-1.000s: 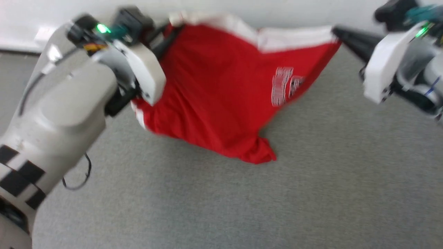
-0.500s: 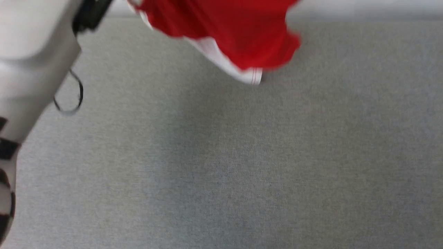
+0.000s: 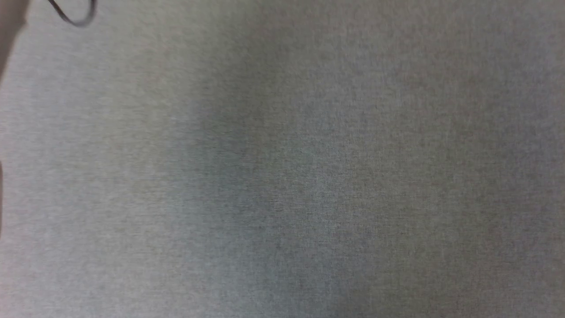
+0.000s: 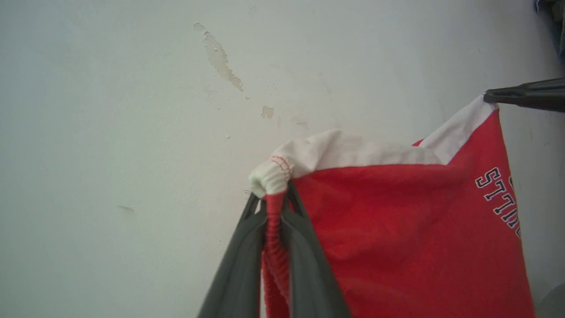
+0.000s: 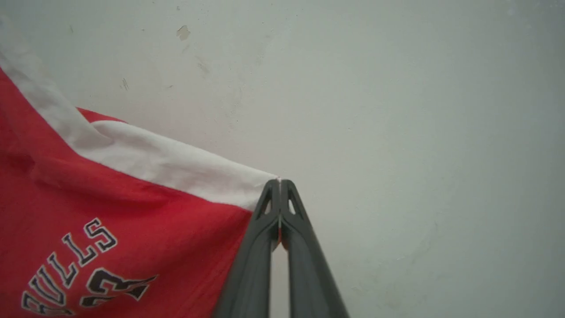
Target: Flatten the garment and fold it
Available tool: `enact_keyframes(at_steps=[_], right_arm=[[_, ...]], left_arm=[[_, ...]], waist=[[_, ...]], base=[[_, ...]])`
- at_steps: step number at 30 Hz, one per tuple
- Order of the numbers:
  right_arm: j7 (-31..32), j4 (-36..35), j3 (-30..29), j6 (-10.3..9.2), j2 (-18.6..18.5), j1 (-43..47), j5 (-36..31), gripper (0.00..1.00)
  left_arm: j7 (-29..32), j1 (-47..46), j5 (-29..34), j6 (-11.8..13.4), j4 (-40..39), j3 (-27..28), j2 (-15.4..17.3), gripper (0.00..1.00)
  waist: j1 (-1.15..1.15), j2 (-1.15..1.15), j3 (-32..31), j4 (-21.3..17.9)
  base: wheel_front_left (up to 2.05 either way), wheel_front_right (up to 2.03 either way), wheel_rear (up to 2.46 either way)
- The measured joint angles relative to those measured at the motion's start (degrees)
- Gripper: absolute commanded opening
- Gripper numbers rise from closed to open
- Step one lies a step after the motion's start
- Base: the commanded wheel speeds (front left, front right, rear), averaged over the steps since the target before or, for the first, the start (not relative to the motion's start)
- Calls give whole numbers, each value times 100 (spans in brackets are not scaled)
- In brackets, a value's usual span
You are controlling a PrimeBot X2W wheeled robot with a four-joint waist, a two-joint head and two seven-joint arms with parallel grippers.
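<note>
The red shorts [image 4: 397, 229] hang stretched between the two hands in front of a pale wall [image 4: 132, 110] with flaked, peeling patches of paint [image 4: 220, 57]. The left hand [image 4: 271, 198] is clamped on one end of the waist, its long dark fingers squeezing a gathered, ribbed red seam and a bunched knob of white band. The right hand [image 5: 279, 183] is pinched tight on the opposite corner of the white band [image 5: 176, 168], fingertips pressed together on the cloth. The thin fabric sags in soft folds below the band, showing white block lettering [image 5: 70, 269] with dark outlines. The head view shows a grey, felt-like surface [image 3: 309, 176] and a thin dark cable loop [image 3: 75, 15].
</note>
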Motion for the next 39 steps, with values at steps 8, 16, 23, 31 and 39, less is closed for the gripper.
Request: enact_keyframes(at_steps=[8,16,23,31,39], right_arm=[[-99,107,-275,0,153,-207,-380,0],[-135,-152,-252,0,379,1221,-627,0],[-140,-1016,-369,1,308,3013,-972,0],[-138,-1975,-311,1,-211,5344,-1138,0],[-140,-2468,-602,1,-499,7459,-1043,0]], left_arm=[[0,-102,352,-160,-8,490,-148,0],[1,1387,641,-299,-145,867,-69,0],[0,3635,973,-231,-907,1232,197,0],[1,6241,1247,-218,-1631,1249,203,0],[1,7986,1306,-331,-1960,1313,363,0]], waist=[[0,0,477,-260],[-1,0,351,-407],[-3,0,-111,-419],[-4,0,-834,-366],[-5,0,-1553,-335]], base=[[0,0,0],[0,0,0],[0,0,0],[0,0,0],[0,0,0]])
